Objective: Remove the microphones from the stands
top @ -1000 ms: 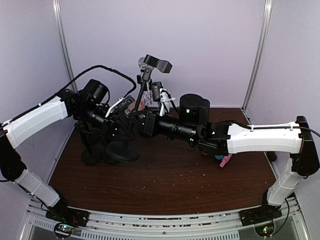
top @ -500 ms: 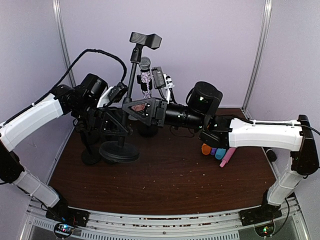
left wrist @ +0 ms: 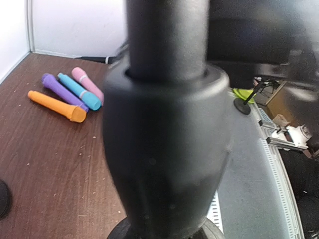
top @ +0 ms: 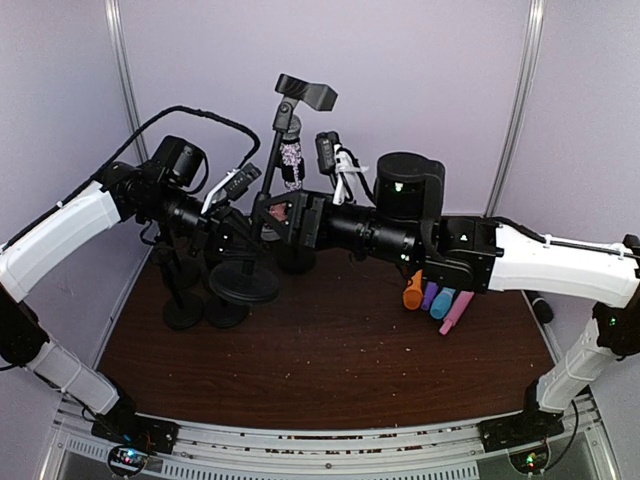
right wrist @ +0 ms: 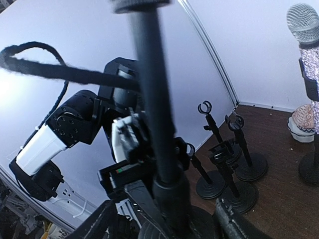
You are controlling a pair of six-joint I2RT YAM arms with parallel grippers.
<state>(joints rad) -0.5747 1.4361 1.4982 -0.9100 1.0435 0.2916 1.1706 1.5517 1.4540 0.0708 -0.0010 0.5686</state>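
Even, soft light throughout; the stand (left wrist: 167, 124) fills the left wrist view, blurred.

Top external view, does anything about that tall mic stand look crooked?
Yes. The tall stand is tilted: its pole slants, so the empty clip sits well right of the round base. The base seems lifted and overlaps the smaller stands beside it.

Matt black stand (left wrist: 167, 149), seemingly plastic; wood-grain table (left wrist: 50, 164).
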